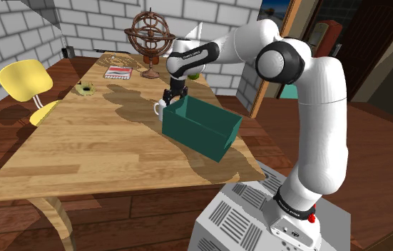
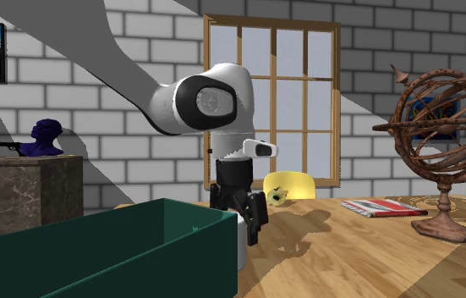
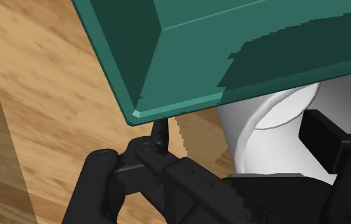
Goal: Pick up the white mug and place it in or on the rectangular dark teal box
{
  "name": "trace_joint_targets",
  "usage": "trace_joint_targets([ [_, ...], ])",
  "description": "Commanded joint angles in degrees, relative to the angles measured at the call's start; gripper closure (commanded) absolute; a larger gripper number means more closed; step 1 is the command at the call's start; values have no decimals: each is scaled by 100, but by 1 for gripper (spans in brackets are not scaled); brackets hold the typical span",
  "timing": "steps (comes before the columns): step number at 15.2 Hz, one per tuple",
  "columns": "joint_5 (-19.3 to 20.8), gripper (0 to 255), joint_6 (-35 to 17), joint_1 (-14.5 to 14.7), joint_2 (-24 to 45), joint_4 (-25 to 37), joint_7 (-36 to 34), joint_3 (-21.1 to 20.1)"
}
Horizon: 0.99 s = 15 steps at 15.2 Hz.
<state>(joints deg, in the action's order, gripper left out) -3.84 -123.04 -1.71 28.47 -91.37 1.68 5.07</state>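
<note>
The white mug (image 1: pixel 158 108) stands on the wooden table (image 1: pixel 80 142), tight against the far corner of the dark teal box (image 1: pixel 200 127). My gripper (image 1: pixel 171 97) has come down over the mug. In the wrist view the mug (image 3: pixel 263 121) sits between the fingers of the gripper (image 3: pixel 241 130). The thin finger (image 3: pixel 161 133) stands clear of the mug with table showing between them, while the other finger (image 3: pixel 323 140) is close to its wall. The box rim (image 3: pixel 231 83) hides the mug's far side. The second exterior view has the gripper (image 2: pixel 241 218) above the mug (image 2: pixel 241 247), behind the box (image 2: pixel 121 254).
A brown armillary globe (image 1: pixel 150 39), a red and white book (image 1: pixel 118 72) and a small round dish (image 1: pixel 84 88) lie at the table's far end. A green fruit (image 1: pixel 195 74) sits behind the arm. A yellow chair (image 1: pixel 27 82) stands at the shoulder view's left.
</note>
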Motion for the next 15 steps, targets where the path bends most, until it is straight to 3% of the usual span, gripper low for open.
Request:
trace_joint_targets([
  [1,-5,0,-73,-5,72,23,5,-2],
  [7,-5,0,-72,-5,73,24,5,-2],
  [8,-5,255,-73,-5,72,24,5,-2],
  [15,-5,255,-73,-5,73,24,5,-2],
])
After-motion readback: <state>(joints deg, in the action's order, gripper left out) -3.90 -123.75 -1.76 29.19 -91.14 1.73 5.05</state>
